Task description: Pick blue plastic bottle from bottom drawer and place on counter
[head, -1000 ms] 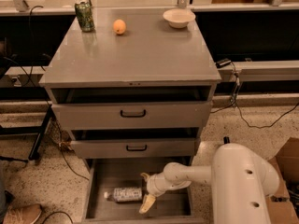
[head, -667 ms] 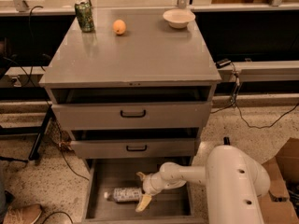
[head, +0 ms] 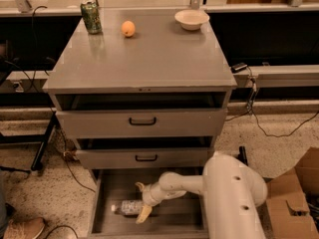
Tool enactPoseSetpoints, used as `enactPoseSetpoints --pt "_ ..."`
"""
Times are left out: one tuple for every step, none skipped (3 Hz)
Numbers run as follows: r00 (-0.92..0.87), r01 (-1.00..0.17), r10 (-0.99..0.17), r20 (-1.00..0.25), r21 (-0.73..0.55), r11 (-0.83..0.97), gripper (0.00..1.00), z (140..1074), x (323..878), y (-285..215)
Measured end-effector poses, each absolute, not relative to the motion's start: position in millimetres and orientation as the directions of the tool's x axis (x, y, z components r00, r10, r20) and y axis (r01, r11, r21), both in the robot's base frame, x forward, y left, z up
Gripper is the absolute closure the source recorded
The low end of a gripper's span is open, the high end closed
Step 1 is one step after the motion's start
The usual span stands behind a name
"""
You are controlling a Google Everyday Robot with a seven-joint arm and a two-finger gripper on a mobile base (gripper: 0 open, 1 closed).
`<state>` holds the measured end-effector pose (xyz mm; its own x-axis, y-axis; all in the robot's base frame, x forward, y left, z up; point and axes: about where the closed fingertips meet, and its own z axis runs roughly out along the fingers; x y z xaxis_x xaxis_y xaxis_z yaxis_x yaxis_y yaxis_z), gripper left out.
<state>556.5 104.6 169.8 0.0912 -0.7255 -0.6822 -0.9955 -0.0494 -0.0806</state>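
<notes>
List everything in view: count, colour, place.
counter: 1, grey, cabinet top
can: 1, green, counter back left
orange: 1, orange, counter, right of can
bowl: 1, white, counter back right
top drawer: 1, grey, black handle
middle drawer: 1, grey, black handle
bottom drawer: 1, grey, pulled out
bottle: 1, clear, lying in bottom drawer
cardboard box: 1, brown, floor right
arm: 1, white, reaching into bottom drawer
gripper: 1, open, at bottle's right end

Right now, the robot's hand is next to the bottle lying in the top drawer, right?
Not quite. The hand is next to the blue plastic bottle lying in the bottom drawer, not the top one. The camera view shows it.
</notes>
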Motion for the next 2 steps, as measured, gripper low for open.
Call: enactPoseSetpoints --pt "0.104 -0.995 -0.733 -0.673 -0.071 -0.076 0.0 155 559 123" --pt "0.105 -0.994 -0.744 -0.66 -0.054 -0.092 0.18 141 558 130"
